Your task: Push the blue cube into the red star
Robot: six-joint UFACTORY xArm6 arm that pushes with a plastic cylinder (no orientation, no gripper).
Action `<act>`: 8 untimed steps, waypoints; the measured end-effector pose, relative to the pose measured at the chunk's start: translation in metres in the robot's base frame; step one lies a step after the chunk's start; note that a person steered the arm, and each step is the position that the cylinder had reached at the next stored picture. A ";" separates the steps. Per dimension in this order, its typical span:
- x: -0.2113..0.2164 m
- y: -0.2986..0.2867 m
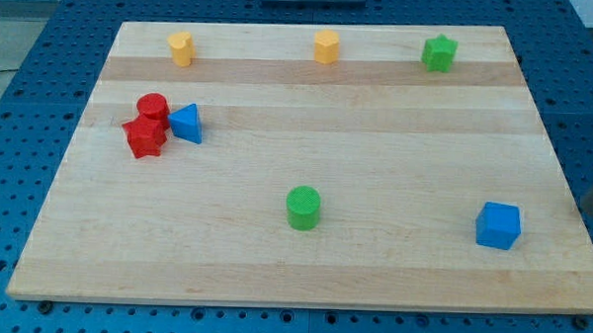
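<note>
Now the blue cube (498, 225) is sitting near the counter's (395, 170) lower right corner, well apart from the red star (144, 137) at the left. Small and rigid, it is likely sliding easily; I am planning to push its right face. My tip's end is partly showing at the right edge; no fingers.

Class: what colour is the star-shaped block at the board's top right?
Green star, camera view.

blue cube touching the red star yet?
Apart. The camera view shows the blue cube at the view's lower right and the red star at the left, with the green cylinder between them. My tip is partly visible.
</note>
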State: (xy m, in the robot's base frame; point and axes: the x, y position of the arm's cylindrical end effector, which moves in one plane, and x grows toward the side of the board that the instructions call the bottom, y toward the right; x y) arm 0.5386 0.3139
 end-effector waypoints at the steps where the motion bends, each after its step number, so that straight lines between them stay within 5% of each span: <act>1: 0.039 -0.035; 3: -0.002 -0.102; 5: 0.025 -0.120; 8: -0.017 -0.201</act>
State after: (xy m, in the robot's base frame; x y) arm 0.5213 0.1127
